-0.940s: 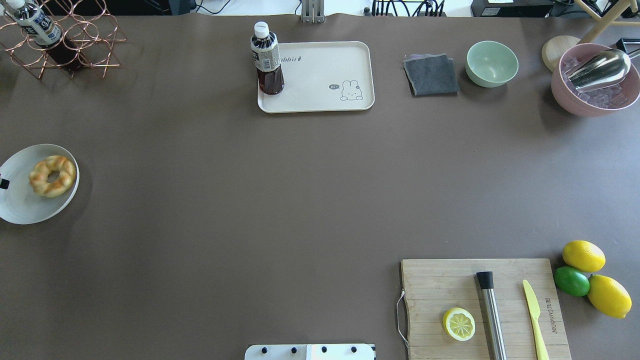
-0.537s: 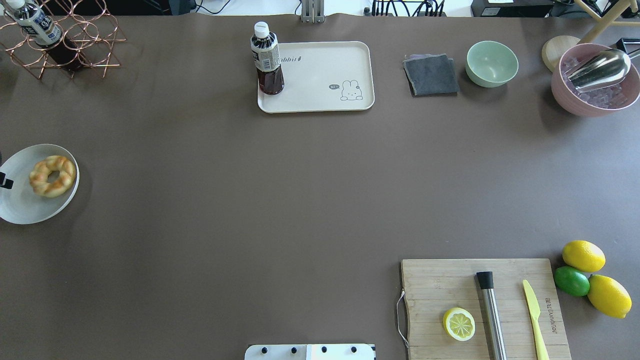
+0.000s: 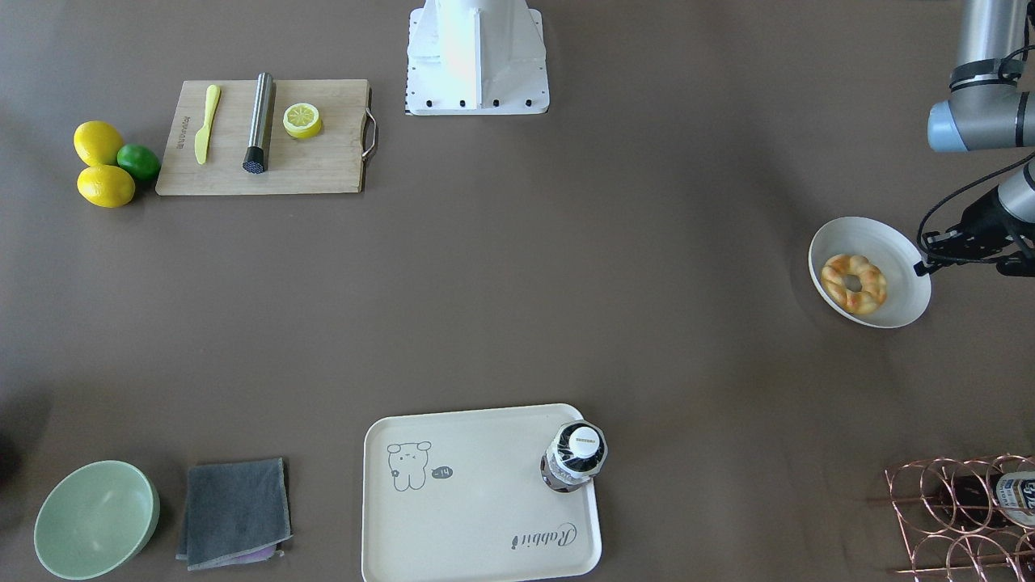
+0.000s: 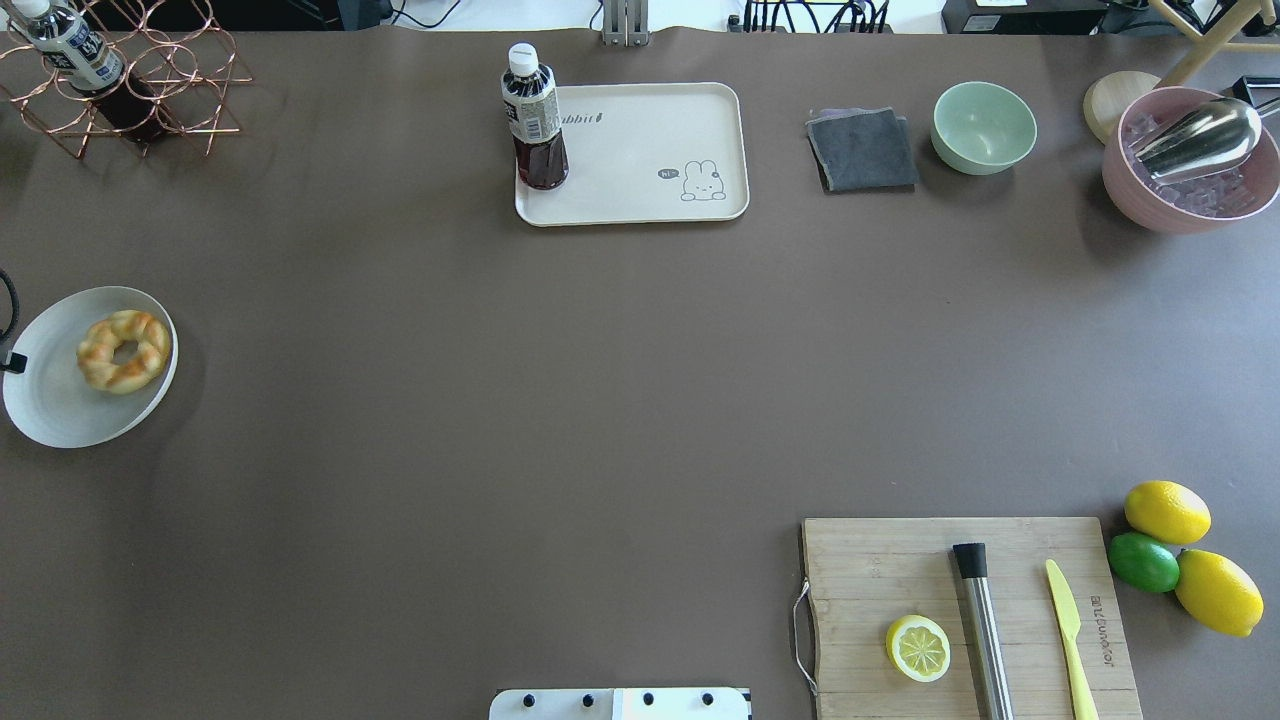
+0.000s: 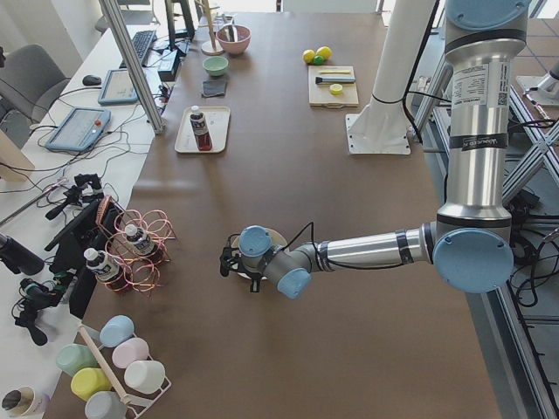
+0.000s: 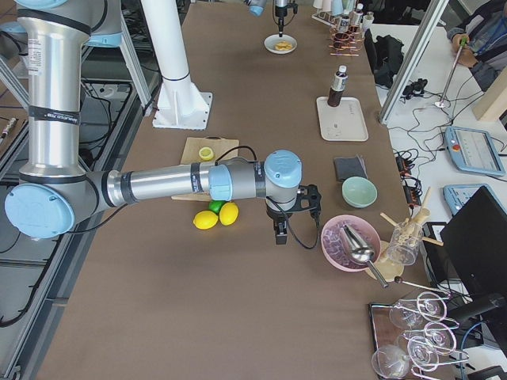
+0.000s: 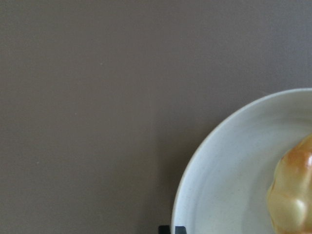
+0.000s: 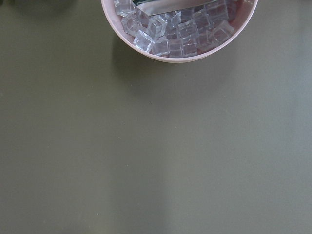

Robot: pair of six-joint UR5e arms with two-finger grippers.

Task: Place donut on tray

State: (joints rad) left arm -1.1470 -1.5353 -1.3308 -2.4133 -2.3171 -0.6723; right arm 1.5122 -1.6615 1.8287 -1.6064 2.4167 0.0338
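The donut [image 4: 124, 350], a golden twisted ring, lies in a round white plate [image 4: 55, 415] at the table's left edge; both also show in the front view, donut [image 3: 854, 283] in plate [image 3: 899, 242]. My left gripper [image 4: 12, 362] is at the plate's outer rim; in the left wrist view its fingertips [image 7: 164, 229] straddle the rim [image 7: 195, 161] close together, shut on it. The cream tray [image 4: 640, 195] with the rabbit drawing lies at the far middle, far from the donut. My right gripper [image 6: 279, 231] shows in the exterior right view, and it is open.
A dark drink bottle [image 4: 535, 120] stands on the tray's left part. A copper wire rack [image 4: 140, 80] stands at the far left. A cutting board [image 4: 965, 620] with a lemon half, a green bowl [image 4: 984, 127], a grey cloth and a pink ice bowl [image 4: 1190, 170] are on the right.
The plate with the donut has shifted a little to the right, toward the table's middle, with my left gripper at its rim. Nothing else moved.
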